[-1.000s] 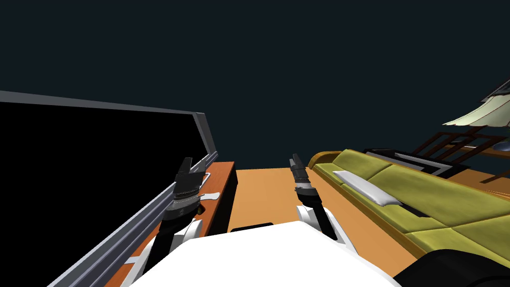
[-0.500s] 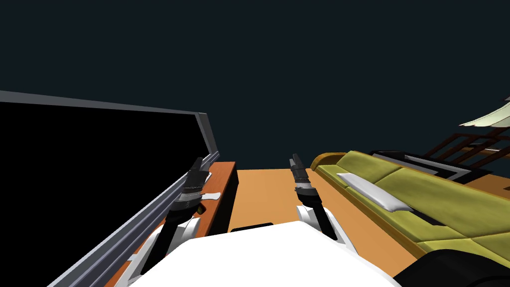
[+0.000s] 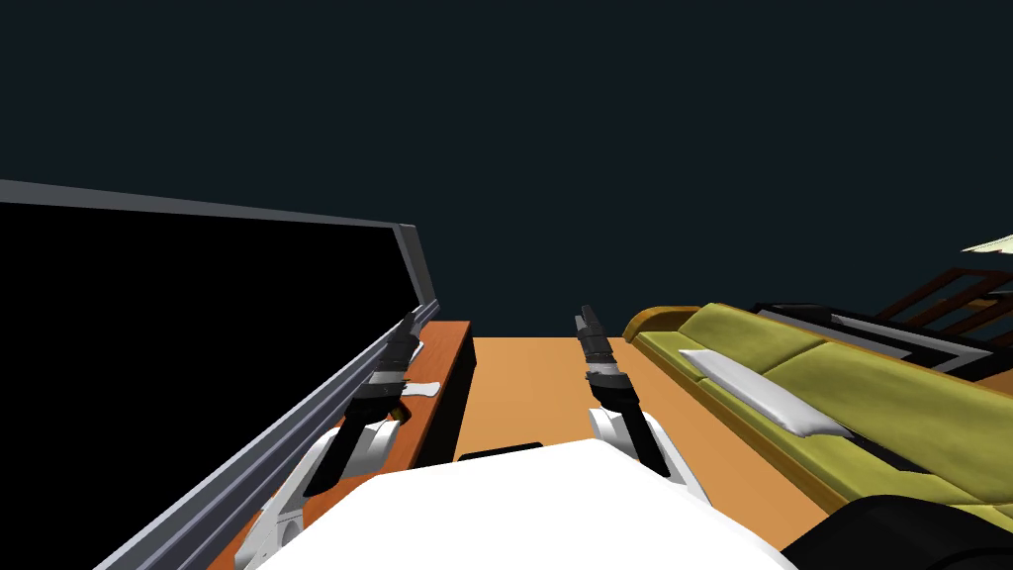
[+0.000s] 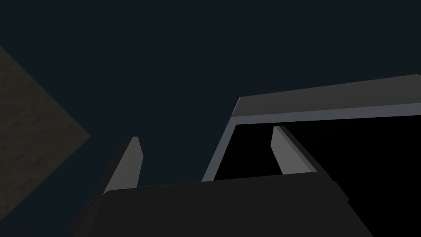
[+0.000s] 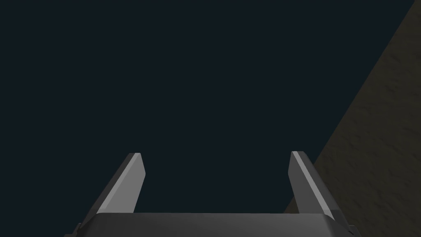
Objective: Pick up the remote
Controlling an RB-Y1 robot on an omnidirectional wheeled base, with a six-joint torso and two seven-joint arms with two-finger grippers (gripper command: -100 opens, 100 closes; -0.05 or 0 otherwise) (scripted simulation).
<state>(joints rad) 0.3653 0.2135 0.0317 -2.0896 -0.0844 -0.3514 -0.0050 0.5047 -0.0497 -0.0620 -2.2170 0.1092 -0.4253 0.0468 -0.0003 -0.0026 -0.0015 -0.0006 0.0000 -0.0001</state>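
Note:
A pale, flat, elongated thing, probably the remote, lies on the orange-brown TV stand in the head view. A second small white item lies farther along the stand. My left gripper is raised over the stand, close to the TV's grey frame, above and slightly beyond the remote. In the left wrist view that gripper is open and empty, pointing at the TV frame's corner. My right gripper hovers over the floor, open and empty.
The large TV with its black screen runs along the left. An olive-green sofa with a grey cushion stands on the right. Orange floor lies between stand and sofa, with empty darkness beyond.
My left arm has reached forward and lower, closer to the TV frame. The sofa and lamp have slid right as my view shifted. The right arm has held still.

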